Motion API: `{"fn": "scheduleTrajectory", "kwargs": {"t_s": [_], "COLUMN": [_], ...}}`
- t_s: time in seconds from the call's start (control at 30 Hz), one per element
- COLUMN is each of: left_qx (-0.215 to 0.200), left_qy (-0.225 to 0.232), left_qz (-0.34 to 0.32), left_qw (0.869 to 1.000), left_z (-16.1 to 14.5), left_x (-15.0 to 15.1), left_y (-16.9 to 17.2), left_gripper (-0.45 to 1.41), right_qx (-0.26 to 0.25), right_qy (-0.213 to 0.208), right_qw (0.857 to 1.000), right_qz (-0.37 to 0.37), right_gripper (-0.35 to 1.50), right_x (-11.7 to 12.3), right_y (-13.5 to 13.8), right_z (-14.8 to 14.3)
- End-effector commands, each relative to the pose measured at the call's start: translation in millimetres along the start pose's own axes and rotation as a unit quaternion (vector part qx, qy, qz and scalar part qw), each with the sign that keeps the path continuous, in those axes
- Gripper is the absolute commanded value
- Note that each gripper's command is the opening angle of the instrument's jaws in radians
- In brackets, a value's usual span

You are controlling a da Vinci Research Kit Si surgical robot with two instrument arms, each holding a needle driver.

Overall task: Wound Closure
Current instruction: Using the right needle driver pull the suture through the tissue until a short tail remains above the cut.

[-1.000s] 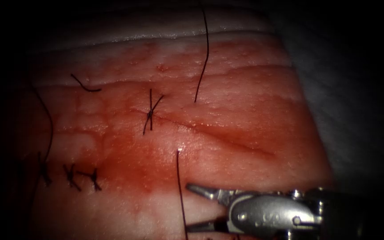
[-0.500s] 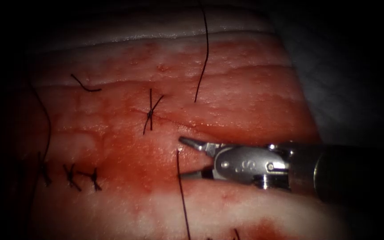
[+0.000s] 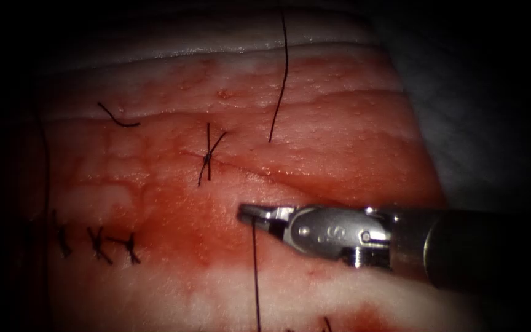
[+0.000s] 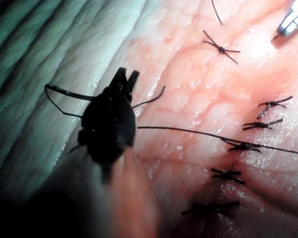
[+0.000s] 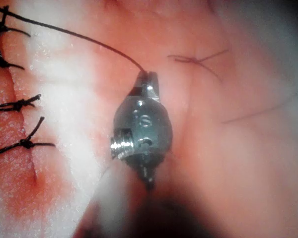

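- At the tip of the right tool (image 3: 254, 215), the jaws are clenched on the thread (image 3: 255, 276), right where the strand comes out of the tissue (image 3: 339, 147).
- From the jaws the thread trails away toward the near edge; it looks light, limp and slippery, likely best gripped close to its exit.
- Just beyond the jaws lies the cut (image 3: 302, 187), with one knotted stitch (image 3: 207, 157) on it and a loose strand (image 3: 281, 80) beyond that.
- Well apart, the left tool (image 4: 125, 81) hovers over pale tissue, jaws slightly parted, grasping nothing.
- A curved needle can be made out by the left tool.
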Motion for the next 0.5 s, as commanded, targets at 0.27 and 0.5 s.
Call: {"fn": "scheduleTrajectory", "kwargs": {"t_s": [0.27, 0.5], "left_qx": [-0.006, -0.048], "left_qy": [0.013, 0.011], "left_qz": [0.006, -0.011], "left_qw": [1.000, 0.999], "left_z": [4.0, 5.6], "left_x": [-3.8, -4.3], "left_y": [-2.2, -1.0], "left_gripper": [-0.45, -0.45], "right_qx": [0.008, 0.019], "right_qy": [0.000, -0.005], "right_qw": [1.000, 1.000], "right_qz": [-0.002, -0.007], "right_gripper": [-0.35, -0.35], "right_x": [2.1, 4.1], "right_y": [-3.7, -6.7], "right_z": [-1.4, -3.0]}}
